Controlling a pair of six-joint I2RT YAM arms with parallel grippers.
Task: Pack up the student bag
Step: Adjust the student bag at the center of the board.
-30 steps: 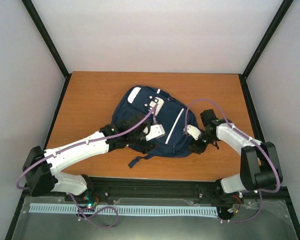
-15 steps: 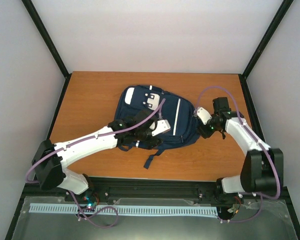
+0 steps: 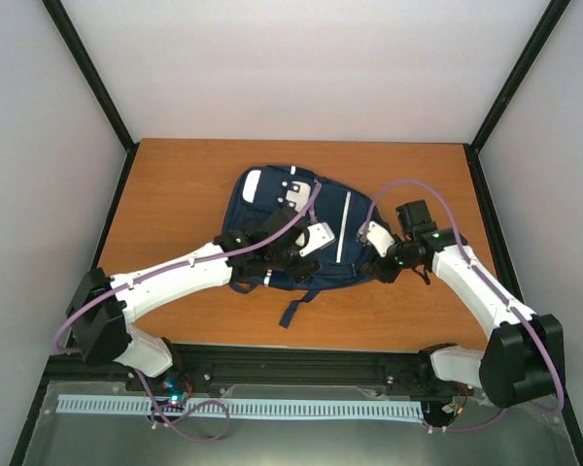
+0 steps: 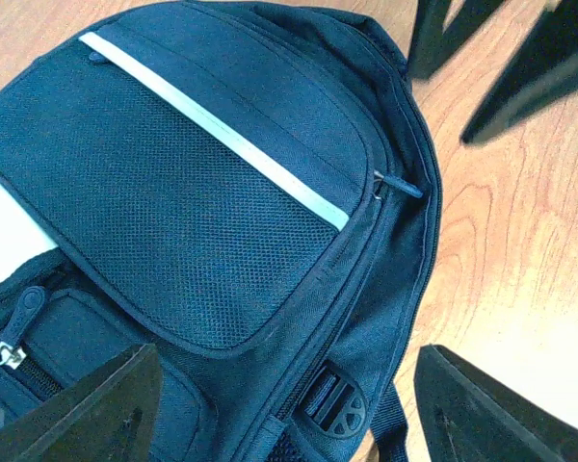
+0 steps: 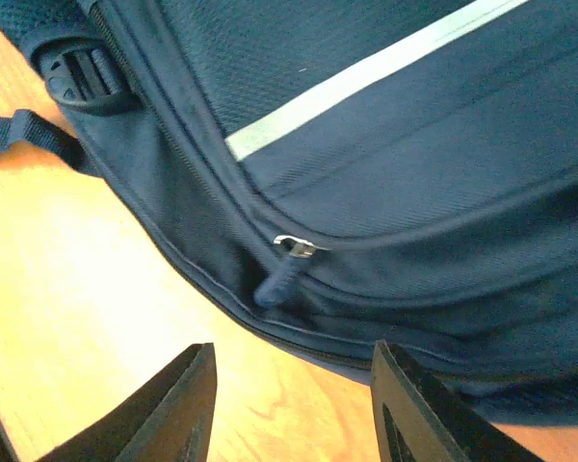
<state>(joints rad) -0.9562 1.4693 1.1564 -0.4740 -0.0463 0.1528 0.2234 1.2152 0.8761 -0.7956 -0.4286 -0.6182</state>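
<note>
The student bag (image 3: 264, 209) lies flat in the middle of the wooden table, navy with a white stripe and a white patch at its far end. My left gripper (image 3: 293, 260) hovers over its near half. In the left wrist view the bag (image 4: 202, 212) fills the frame, and my left gripper (image 4: 289, 423) is open above a black buckle (image 4: 337, 404). My right gripper (image 3: 382, 267) sits at the bag's right edge. It is open (image 5: 299, 414), with bare wood between its fingers and a zip pull (image 5: 279, 274) just ahead.
A loose dark strap (image 3: 296, 309) trails from the bag toward the near table edge. Black frame posts (image 3: 117, 155) stand at the table's far corners, with grey walls on both sides. Bare wood (image 3: 175, 194) surrounds the bag.
The bag has shifted slightly up and right and its strap has swung right. My left gripper followed over it. My right gripper drew back, then returned to the bag's right edge.
</note>
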